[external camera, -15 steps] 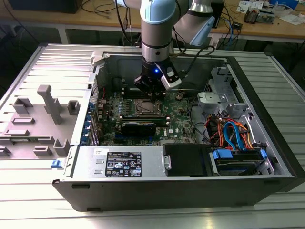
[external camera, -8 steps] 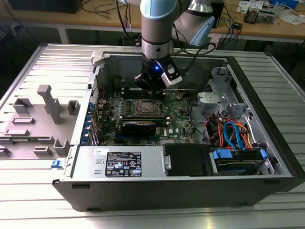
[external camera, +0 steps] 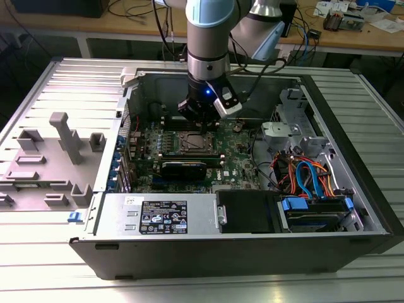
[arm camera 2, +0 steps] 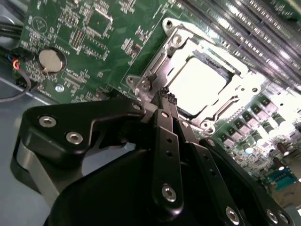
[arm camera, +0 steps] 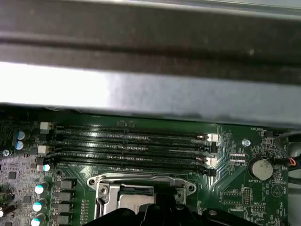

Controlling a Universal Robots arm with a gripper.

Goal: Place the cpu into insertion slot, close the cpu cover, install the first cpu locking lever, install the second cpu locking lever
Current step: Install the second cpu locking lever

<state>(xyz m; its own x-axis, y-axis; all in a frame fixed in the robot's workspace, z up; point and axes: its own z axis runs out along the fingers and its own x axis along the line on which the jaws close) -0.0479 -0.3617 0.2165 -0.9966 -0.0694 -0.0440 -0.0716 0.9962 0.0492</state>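
The cpu (arm camera 2: 200,82) lies flat in the insertion slot (arm camera 2: 155,66), its metal top glaring bright. The silvery cpu cover (arm camera 2: 244,87) lies down around it as a frame. My gripper (arm camera 2: 163,96) has its black fingers pressed together with nothing between them, the tip right at the socket's edge near a corner screw. In the exterior view the gripper (external camera: 197,120) hangs just behind the insertion slot (external camera: 197,144) inside the open computer case. In the first wrist view the cpu (arm camera: 136,200) and socket rim (arm camera: 141,181) sit just beyond the gripper's black body. I cannot make out how the locking levers stand.
Long black memory slots (arm camera: 131,141) run beside the socket, with the case wall (arm camera: 150,94) behind them. A coin battery (arm camera 2: 51,60) sits on the green board. Drive cables (external camera: 309,177) and a power supply (external camera: 161,214) occupy the case. A grey fixture tray (external camera: 57,151) lies at the exterior view's left.
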